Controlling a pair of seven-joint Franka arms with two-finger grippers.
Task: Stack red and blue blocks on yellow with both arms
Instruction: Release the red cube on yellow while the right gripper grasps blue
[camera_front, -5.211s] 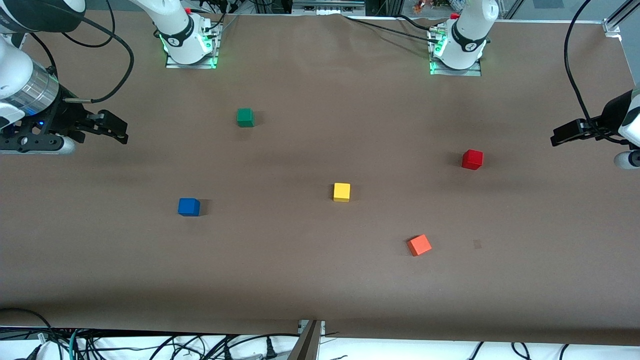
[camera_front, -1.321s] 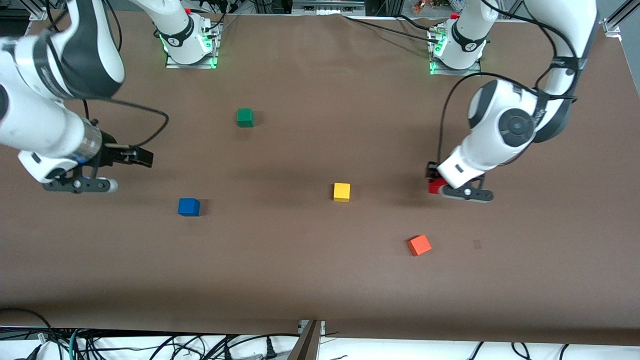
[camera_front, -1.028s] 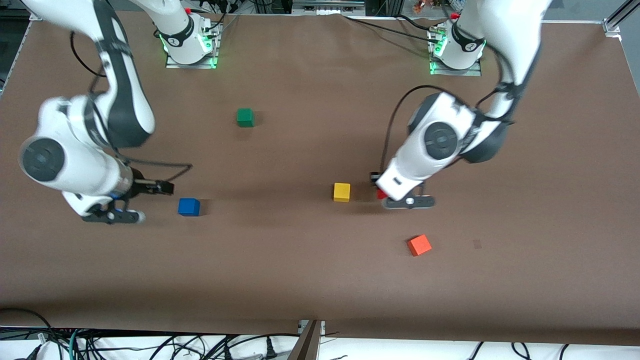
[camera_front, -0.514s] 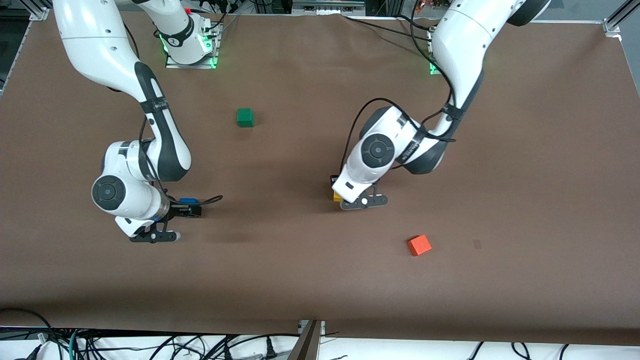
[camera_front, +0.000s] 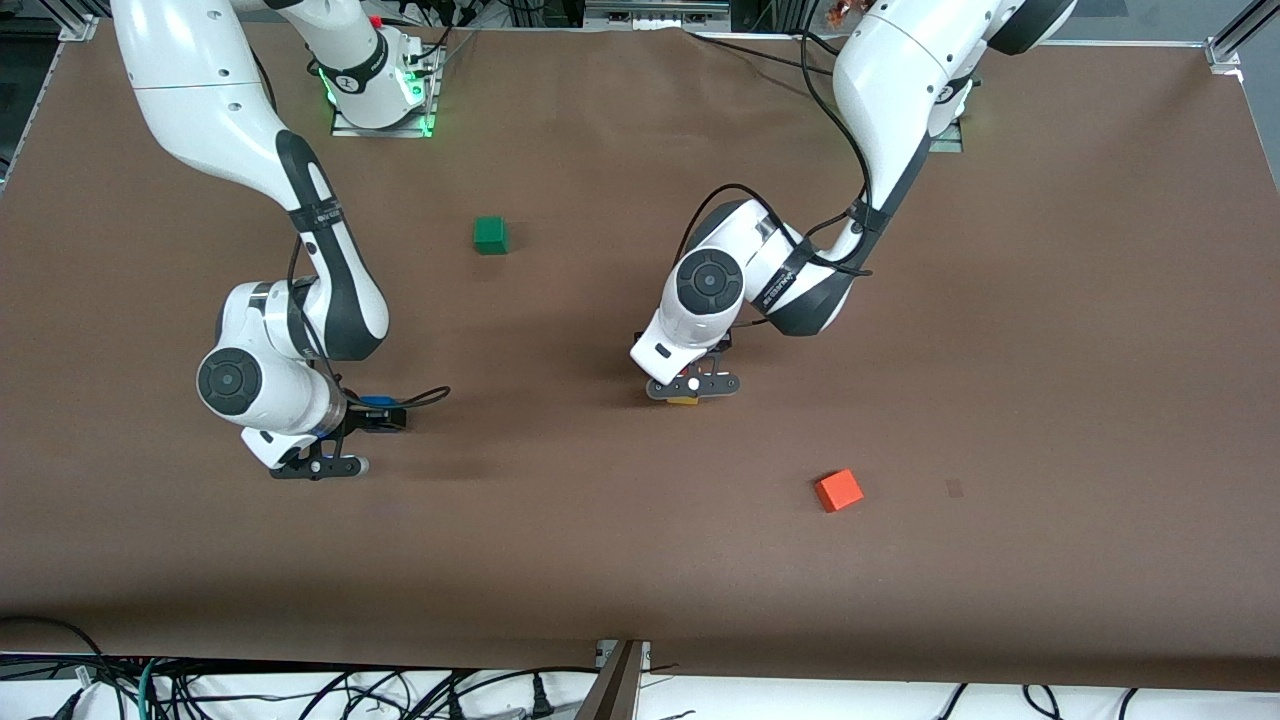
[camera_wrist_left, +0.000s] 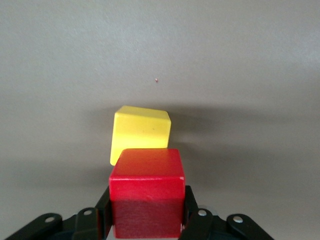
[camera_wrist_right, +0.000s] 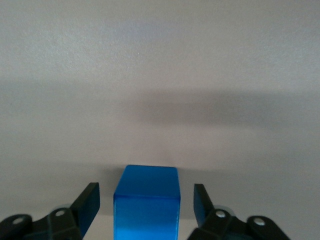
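My left gripper (camera_front: 690, 385) is shut on the red block (camera_wrist_left: 146, 175) and holds it over the yellow cube (camera_front: 683, 401). In the left wrist view the yellow cube (camera_wrist_left: 140, 132) shows partly under the red block, a little offset from it; I cannot tell whether they touch. My right gripper (camera_front: 372, 412) is low at the table, open, with the blue block (camera_front: 376, 402) between its fingers. In the right wrist view the blue block (camera_wrist_right: 146, 202) stands on the table with a gap to each finger (camera_wrist_right: 87, 202).
A green cube (camera_front: 489, 234) sits nearer the robots' bases, between the two arms. An orange cube (camera_front: 838, 490) lies nearer the front camera, toward the left arm's end. The brown table (camera_front: 1050, 400) is bare there.
The left gripper has carried the red block across the table to over the yellow cube. The right gripper has come down around the blue block.
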